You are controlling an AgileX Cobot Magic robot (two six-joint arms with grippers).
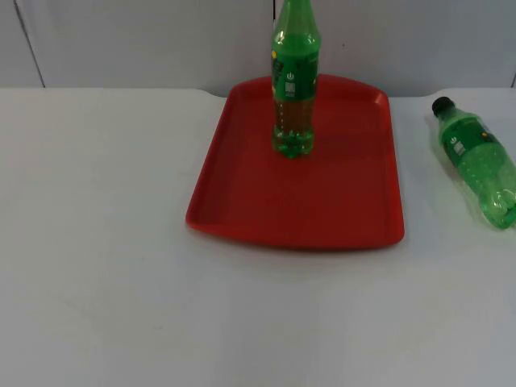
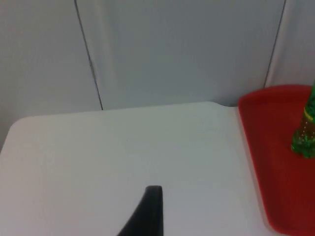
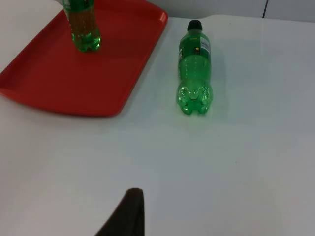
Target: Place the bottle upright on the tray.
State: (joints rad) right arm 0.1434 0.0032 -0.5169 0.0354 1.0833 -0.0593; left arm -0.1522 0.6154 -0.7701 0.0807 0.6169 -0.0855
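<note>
Green bottles, total: 2
Bottles standing upright: 1, the upright bottle [image 1: 293, 81] on the tray
Bottles lying on their side: 1, the lying bottle [image 1: 478, 161] on the table, apart from the tray on its right
Black caps that can be seen: 1, the black cap [image 1: 442, 105] on the lying bottle
Red trays: 1, the red tray [image 1: 339, 205]
White tables: 1, the table [image 1: 105, 242]
</note>
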